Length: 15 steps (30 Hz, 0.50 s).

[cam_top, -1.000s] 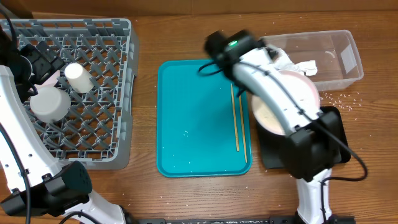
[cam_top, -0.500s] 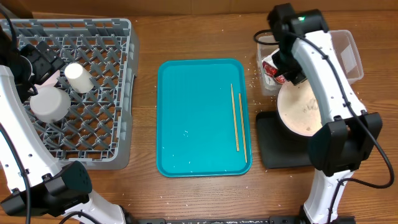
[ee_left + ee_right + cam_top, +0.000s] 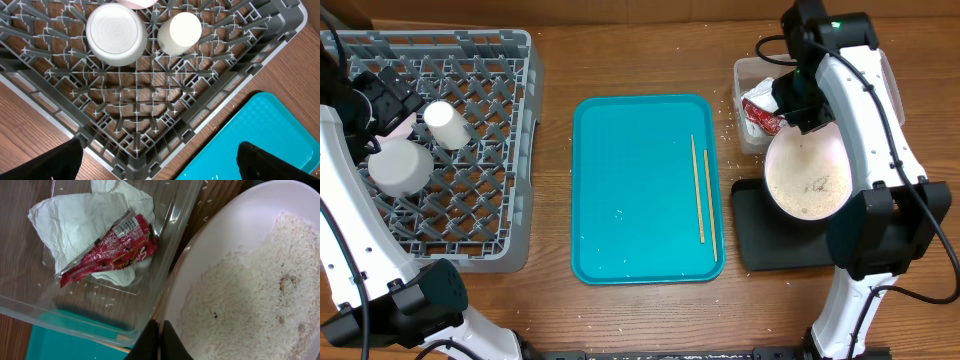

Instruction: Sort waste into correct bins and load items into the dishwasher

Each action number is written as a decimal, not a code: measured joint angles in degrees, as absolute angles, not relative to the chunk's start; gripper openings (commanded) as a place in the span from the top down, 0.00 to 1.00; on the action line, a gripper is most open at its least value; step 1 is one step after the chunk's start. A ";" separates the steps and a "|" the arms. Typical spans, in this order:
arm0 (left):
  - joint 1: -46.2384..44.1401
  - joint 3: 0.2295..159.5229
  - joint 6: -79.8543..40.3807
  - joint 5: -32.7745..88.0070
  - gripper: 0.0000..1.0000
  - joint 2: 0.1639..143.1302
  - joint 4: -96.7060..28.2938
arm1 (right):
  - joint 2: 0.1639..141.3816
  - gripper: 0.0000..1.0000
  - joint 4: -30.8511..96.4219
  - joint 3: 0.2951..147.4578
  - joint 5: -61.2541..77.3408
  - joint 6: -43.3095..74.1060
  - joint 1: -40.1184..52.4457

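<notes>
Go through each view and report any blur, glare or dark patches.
Overhead: evenly lit and sharp, right arm included. Left wrist: dish rack crisp, the fingers dark, blurred silhouettes at the bottom corners. Right wrist: bowl bright and low in contrast.

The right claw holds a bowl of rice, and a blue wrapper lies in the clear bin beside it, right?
Not quite: the right wrist view shows a red wrapper, not blue. It does lie in the bin beside the bowl of rice that the right claw holds.
</notes>
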<state>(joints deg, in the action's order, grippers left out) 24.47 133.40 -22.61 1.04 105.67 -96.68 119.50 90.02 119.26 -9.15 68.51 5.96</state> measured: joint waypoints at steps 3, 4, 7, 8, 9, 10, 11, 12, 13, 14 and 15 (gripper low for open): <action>24.47 133.40 -22.61 1.04 0.00 105.67 -96.71 | 119.50 0.97 90.04 119.26 -7.57 67.94 4.80; 24.47 133.40 -22.61 1.04 0.00 105.67 -96.68 | 119.50 0.97 90.08 119.26 -7.11 67.70 4.38; 24.47 133.40 -22.61 1.04 0.00 105.67 -96.68 | 119.50 0.96 90.08 119.26 -5.91 67.02 3.51; 24.47 133.40 -22.61 1.04 0.00 105.67 -96.68 | 119.50 0.97 90.11 119.26 -5.30 66.85 3.27; 24.47 133.40 -22.61 1.04 0.00 105.67 -96.71 | 119.50 0.97 90.08 119.26 -4.80 66.61 3.01; 24.47 133.40 -22.61 1.04 0.00 105.67 -96.68 | 119.50 0.97 90.08 119.26 -4.36 66.41 2.94; 24.47 133.40 -22.61 1.04 0.00 105.67 -96.68 | 119.50 0.97 90.02 119.26 -3.88 66.22 2.74; 24.47 133.40 -22.61 1.04 0.00 105.67 -96.68 | 119.50 0.97 89.97 119.26 -3.22 65.98 2.66; 24.47 133.40 -22.61 1.04 0.00 105.67 -96.68 | 119.50 0.97 89.86 119.26 -2.94 65.69 2.63; 24.47 133.40 -22.61 1.04 0.00 105.67 -96.68 | 119.50 0.97 89.89 119.26 -2.61 65.47 2.61; 24.47 133.40 -22.61 1.04 0.00 105.67 -96.71 | 119.50 0.97 89.95 119.26 -2.31 65.32 2.61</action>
